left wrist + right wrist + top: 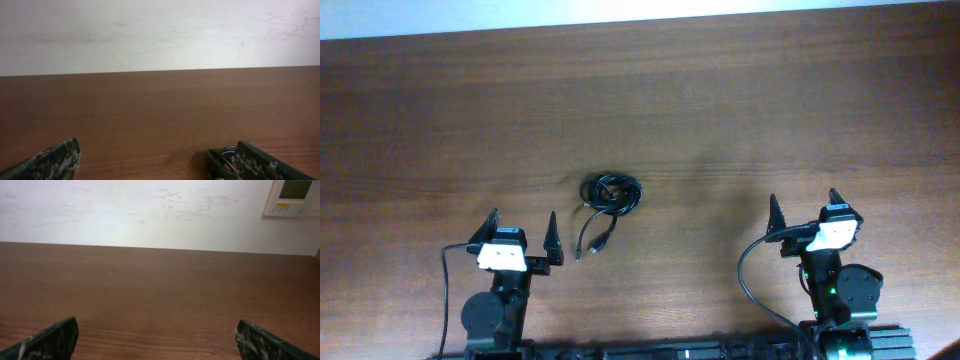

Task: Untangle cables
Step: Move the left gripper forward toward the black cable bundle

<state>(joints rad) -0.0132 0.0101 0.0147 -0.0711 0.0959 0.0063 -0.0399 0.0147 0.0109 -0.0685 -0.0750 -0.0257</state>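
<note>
Overhead: left pincer (pixel 522 217), right pincer (pixel 803 197) agape, apparently empty.

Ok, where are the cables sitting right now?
In the overhead view the cables lie coiled a little left of middle, just ahead and to the right of the left gripper, not touching it. The left wrist view catches them at its lower right.

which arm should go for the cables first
Left. The cables lie just ahead of the open left gripper and show in its wrist view. The right gripper, also open, sits farther off, and its view shows no cable.
</note>
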